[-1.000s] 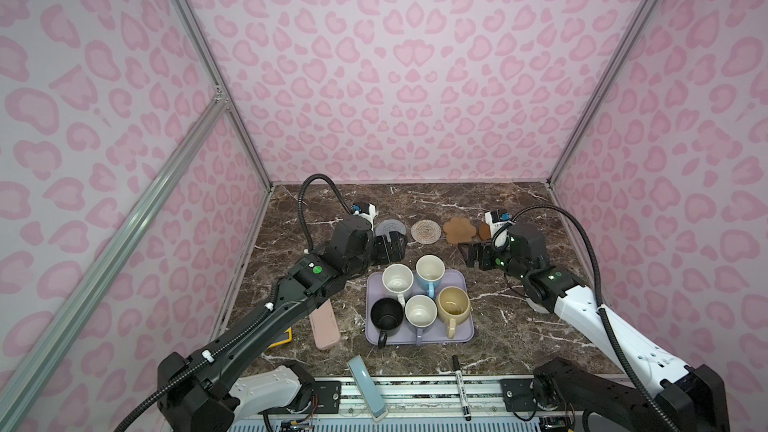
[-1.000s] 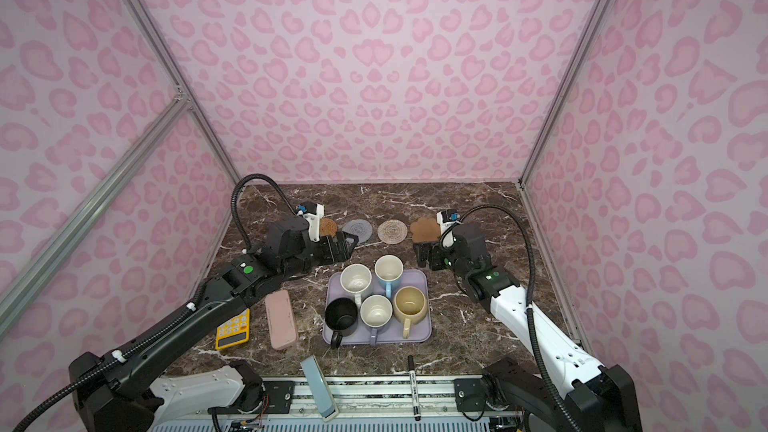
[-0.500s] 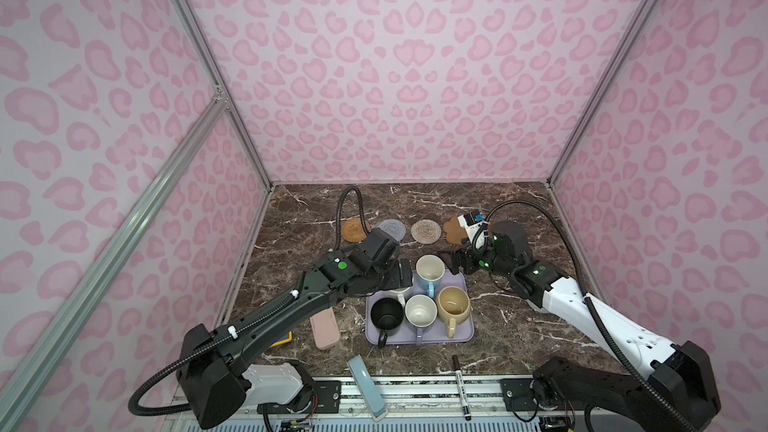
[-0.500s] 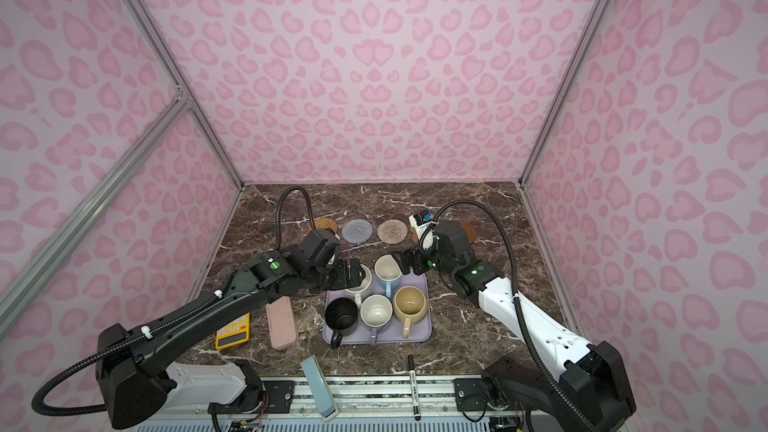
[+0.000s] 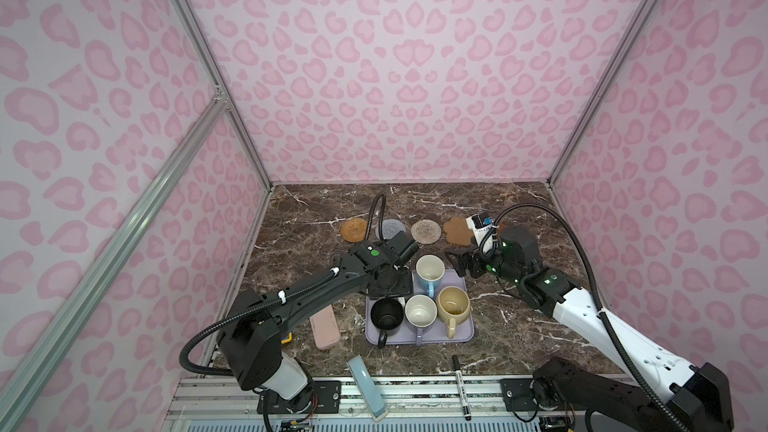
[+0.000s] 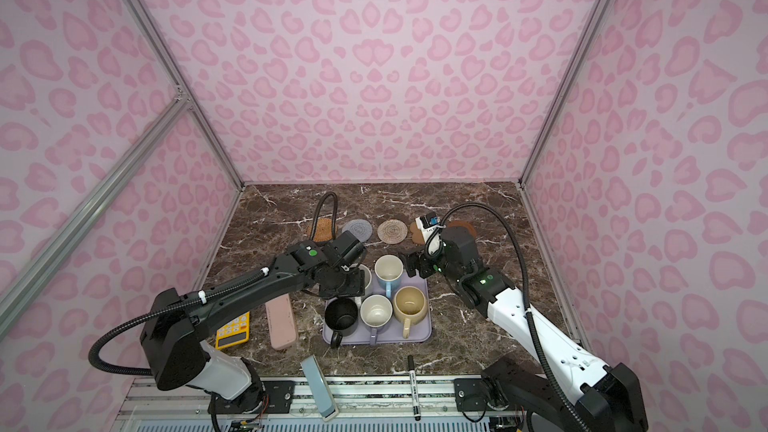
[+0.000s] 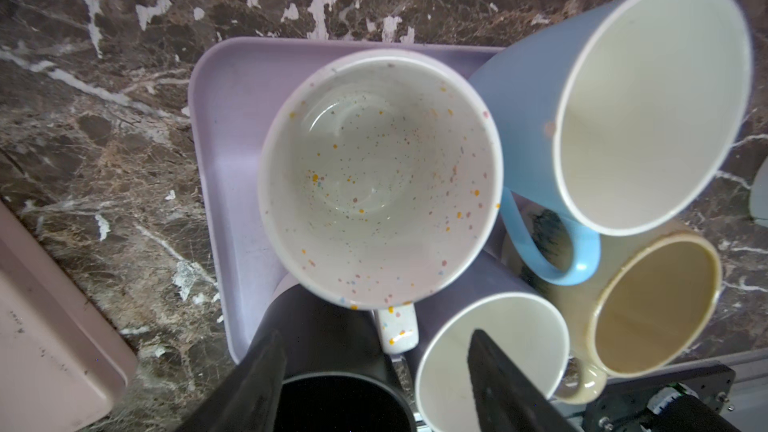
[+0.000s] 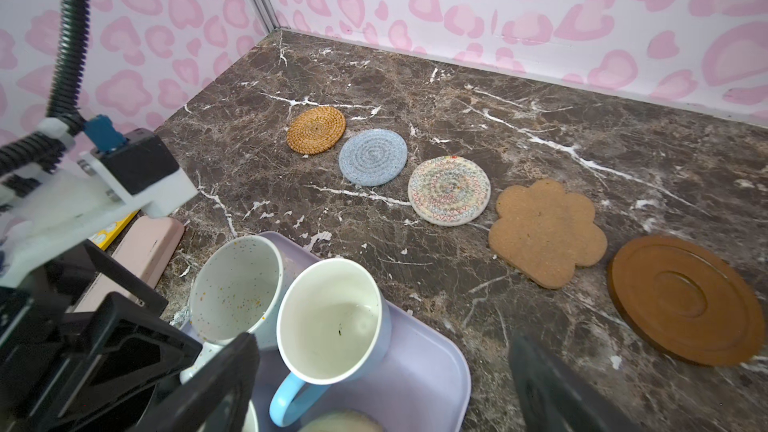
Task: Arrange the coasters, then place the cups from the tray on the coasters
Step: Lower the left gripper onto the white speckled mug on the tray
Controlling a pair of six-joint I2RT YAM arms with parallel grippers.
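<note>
Coasters [image 8: 449, 191] on brown marble tabletop [image 8: 478, 118]

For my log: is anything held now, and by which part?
Nothing. Left gripper fingers flank the handle of the speckled cup, not touching; right gripper is empty.

walls [image 5: 395, 56] are pale pink with darker pink leopard-ish blotches, tabletop [image 8: 457, 97] is dark brown marble with white veins. Coasters: orange-brown rattan coaster [image 8: 316, 130], grey-blue woven coaster [image 8: 372, 157], cream woven coaster [image 8: 449, 190] with multicolour zigzag stitching, tan cork paw coaster [image 8: 547, 231], plain brown disc coaster [image 8: 685, 299]. Lavender tray [image 8: 415, 376]: cream-white mug [image 7: 378, 182] with orange, pink and blue speckles at 11 o'clock, light blue mug [image 7: 623, 110], white inside, at 1, black mug [image 5: 386, 312] at 7, lavender mug [image 5: 420, 312] at 6, pale yellow mug [image 5: 454, 309] at 5. Dusty pink case [image 5: 325, 328] sits at the tray's 9
</note>
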